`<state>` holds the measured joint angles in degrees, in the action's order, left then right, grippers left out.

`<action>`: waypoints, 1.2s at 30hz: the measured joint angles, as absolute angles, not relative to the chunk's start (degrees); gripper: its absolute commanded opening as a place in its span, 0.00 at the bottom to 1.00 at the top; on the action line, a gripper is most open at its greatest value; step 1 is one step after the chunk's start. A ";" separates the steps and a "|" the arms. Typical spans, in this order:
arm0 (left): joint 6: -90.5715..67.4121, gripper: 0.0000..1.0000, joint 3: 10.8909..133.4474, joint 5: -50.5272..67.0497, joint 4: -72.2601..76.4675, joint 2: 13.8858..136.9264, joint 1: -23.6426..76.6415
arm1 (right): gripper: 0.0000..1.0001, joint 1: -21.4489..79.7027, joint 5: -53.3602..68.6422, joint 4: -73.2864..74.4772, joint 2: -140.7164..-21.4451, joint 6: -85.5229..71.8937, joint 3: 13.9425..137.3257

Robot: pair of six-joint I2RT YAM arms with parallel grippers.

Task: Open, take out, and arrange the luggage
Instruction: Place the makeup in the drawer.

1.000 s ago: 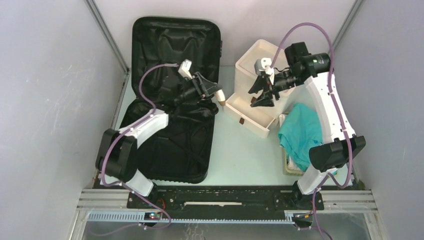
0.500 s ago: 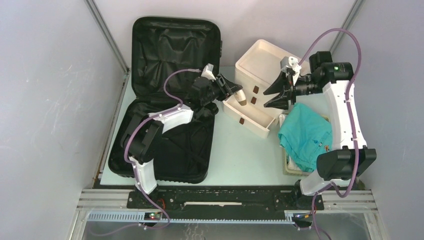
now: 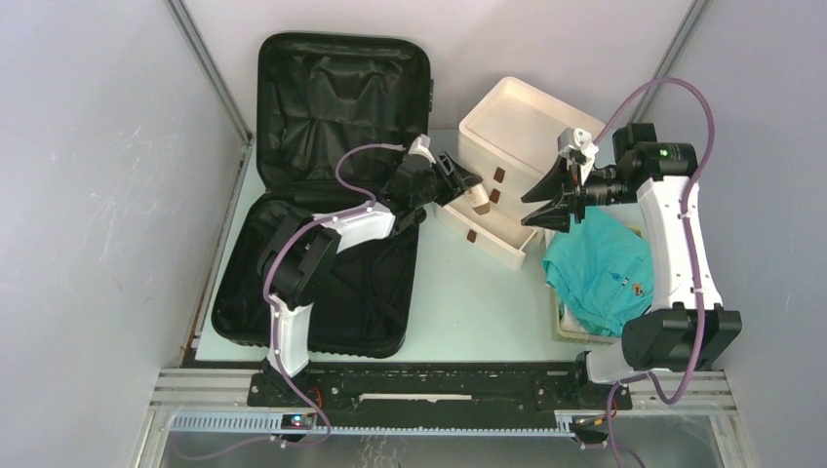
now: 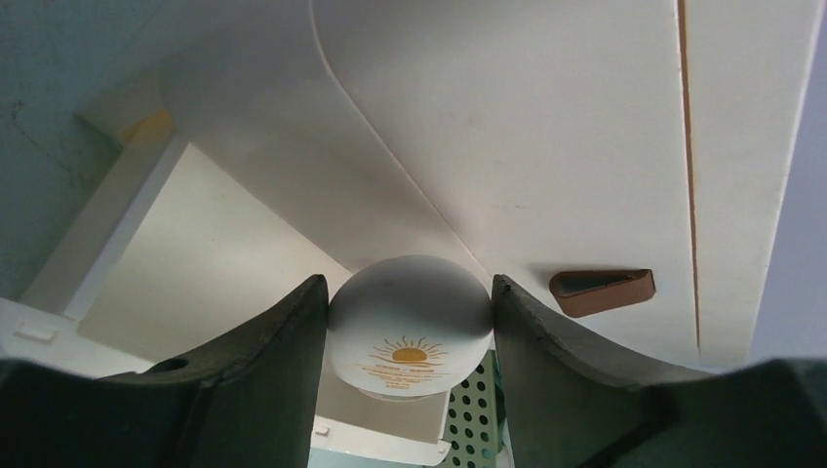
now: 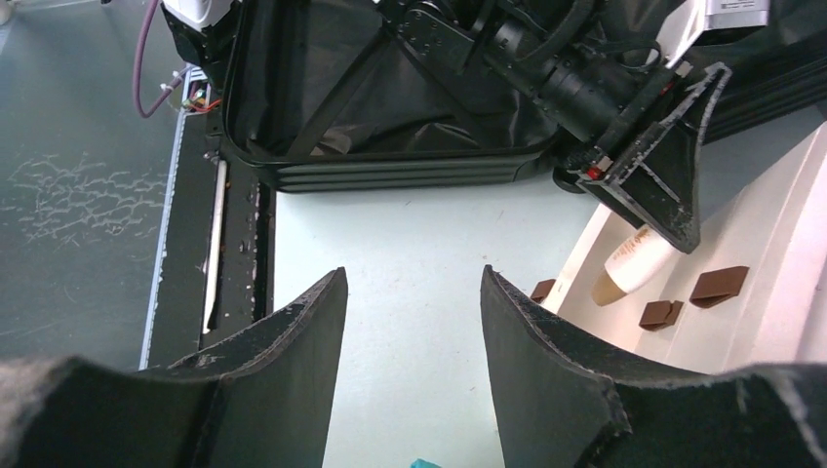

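The suitcase (image 3: pixel 332 93) lay open at the left of the overhead frame, its lid propped against the back wall at the upper left and its base flat on the table (image 3: pixel 458 302) below it. The black lining hid whatever may have remained inside.

The left gripper (image 3: pixel 472 189) reached out past the suitcase's right edge to the white drawer box (image 3: pixel 522 122) in the upper middle. Its fingers were closed on a small white bottle (image 4: pixel 410 317), pinched on both sides. The bottle's long axis ran crosswise to the line of the fingers, with its tan end tipped down toward the pulled-out lowest drawer (image 3: pixel 478 239). The bottle seemed to hang over the drawer's inside rather than rest on it, so a release there would likely drop it in.

The right gripper (image 3: pixel 531 209) hovered at the right side of the drawer box, above the teal cloth (image 3: pixel 595 268) heaped in the basket (image 3: pixel 564 330). Its fingers stood wide apart with nothing between them and pointed left toward the suitcase.

The suitcase lay left of both grippers, and the left arm was plainly the nearer one for another reach into it.
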<state>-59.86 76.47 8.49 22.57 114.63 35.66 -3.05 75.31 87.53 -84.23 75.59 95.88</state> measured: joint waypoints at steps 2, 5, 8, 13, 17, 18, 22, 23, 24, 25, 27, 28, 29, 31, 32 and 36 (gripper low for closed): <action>-59.55 0.76 77.54 8.19 21.34 115.09 36.03 | 0.61 -3.05 75.24 87.48 -83.29 75.61 94.85; -59.02 0.78 78.72 7.81 19.99 115.22 36.25 | 0.61 -3.29 74.98 87.44 -82.11 75.59 93.49; -58.85 0.78 79.31 7.62 19.51 115.22 36.40 | 0.61 -3.40 74.61 87.29 -81.34 75.61 92.31; -57.84 0.77 79.33 7.44 18.35 115.13 36.42 | 0.61 -3.40 73.65 86.94 -80.60 75.59 90.45; -54.96 0.76 79.33 7.09 15.79 113.06 36.47 | 0.60 -3.40 72.38 86.41 -79.83 75.61 88.90; -53.54 0.75 79.33 6.96 14.98 111.81 36.47 | 0.60 -3.38 72.12 86.28 -79.57 75.61 88.49; -46.13 0.74 79.31 6.17 12.25 104.84 36.47 | 0.59 -2.09 69.78 85.54 -78.48 75.75 86.50; -43.55 0.74 79.29 6.11 11.55 102.37 36.47 | 0.59 -1.21 68.53 85.10 -78.17 75.72 85.78; -40.86 0.74 79.24 5.98 10.90 99.77 36.47 | 0.59 0.08 67.18 84.58 -77.97 75.72 85.10; -38.63 0.74 79.20 5.74 10.35 97.47 36.47 | 0.59 1.52 66.00 84.14 -77.89 75.68 84.62; -32.91 0.74 78.52 4.84 9.02 91.68 36.47 | 0.58 4.84 63.53 83.29 -77.87 75.55 83.55; -29.21 0.75 77.41 4.19 8.29 87.92 36.47 | 0.58 6.83 62.00 82.81 -77.87 75.50 83.05; -26.55 0.75 76.42 3.64 7.66 85.23 36.47 | 0.58 7.92 61.21 82.52 -77.91 75.46 82.81; -20.62 0.78 73.49 1.93 5.89 78.74 36.47 | 0.57 10.35 59.31 81.56 -77.91 74.94 82.74; -18.28 0.80 72.07 1.10 5.04 75.96 36.45 | 0.56 11.29 58.57 80.88 -77.93 74.43 82.74; -10.11 0.89 65.98 -2.76 0.30 64.71 35.79 | 0.53 15.75 54.63 77.30 -78.96 70.46 82.74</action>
<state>-10.11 65.98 -2.76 0.30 64.71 35.79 15.75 54.63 77.30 -78.96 70.46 82.74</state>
